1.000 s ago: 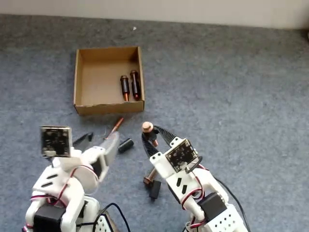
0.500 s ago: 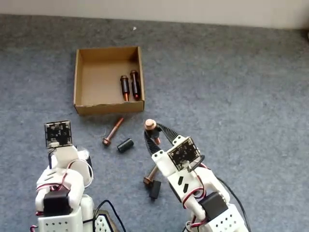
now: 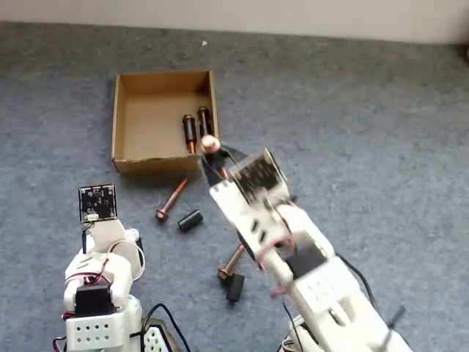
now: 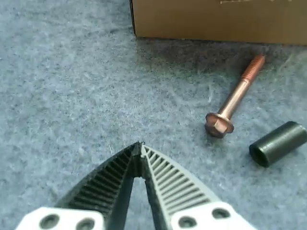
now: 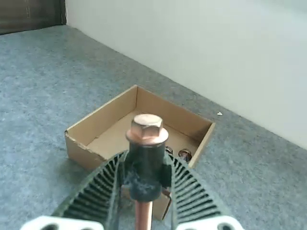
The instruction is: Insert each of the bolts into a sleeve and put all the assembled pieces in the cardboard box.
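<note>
Cardboard box (image 3: pixel 146 121) holds two assembled pieces (image 3: pixel 198 130); right jaws pinch a third piece (image 5: pixel 145 165); left jaws pressed together; two bolts (image 3: pixel 171 199), sleeves (image 3: pixel 190 220) lie loose

The tabletop (image 3: pixel 381 132) is grey and carpet-like all over (short, nubby pile, slightly mottled). Along its far edge runs a plain, pale wall (image 3: pixel 293 13). A tiny white speck (image 3: pixel 204 43) lies on the grey surface close to that wall, left of centre. A dark brown panel (image 5: pixel 29 14) adjoins the wall where it ends.
</note>
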Controlling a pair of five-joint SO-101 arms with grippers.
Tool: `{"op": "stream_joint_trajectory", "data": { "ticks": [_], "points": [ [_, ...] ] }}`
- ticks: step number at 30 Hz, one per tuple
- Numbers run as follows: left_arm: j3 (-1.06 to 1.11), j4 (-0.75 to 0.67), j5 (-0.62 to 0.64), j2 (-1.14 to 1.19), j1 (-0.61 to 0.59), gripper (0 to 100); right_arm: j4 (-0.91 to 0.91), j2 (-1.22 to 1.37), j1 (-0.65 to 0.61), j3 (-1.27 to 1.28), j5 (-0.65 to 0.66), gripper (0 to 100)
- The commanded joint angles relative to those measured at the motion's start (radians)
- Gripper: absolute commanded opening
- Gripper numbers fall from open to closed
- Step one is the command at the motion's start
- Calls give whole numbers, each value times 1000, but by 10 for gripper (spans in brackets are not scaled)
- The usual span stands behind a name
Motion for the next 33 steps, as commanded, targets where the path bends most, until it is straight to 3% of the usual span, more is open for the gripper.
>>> {"op": "stream_joint_trajectory", "data": {
  "ticks": [1,9,16,22,33],
  "points": [
    [22,-46,-14,-8,-7,6,-170,278,7,-183,-11,5],
    [22,-46,-14,-8,-7,6,-417,760,12,-452,-6,5],
    [22,-46,-14,-8,-7,6,-437,1035,13,-624,-11,5],
    [22,-46,-14,-8,-7,6,-426,1078,13,-638,-12,89],
    [22,-46,-14,-8,-7,6,-58,835,31,-622,-12,101]
  ]
}}
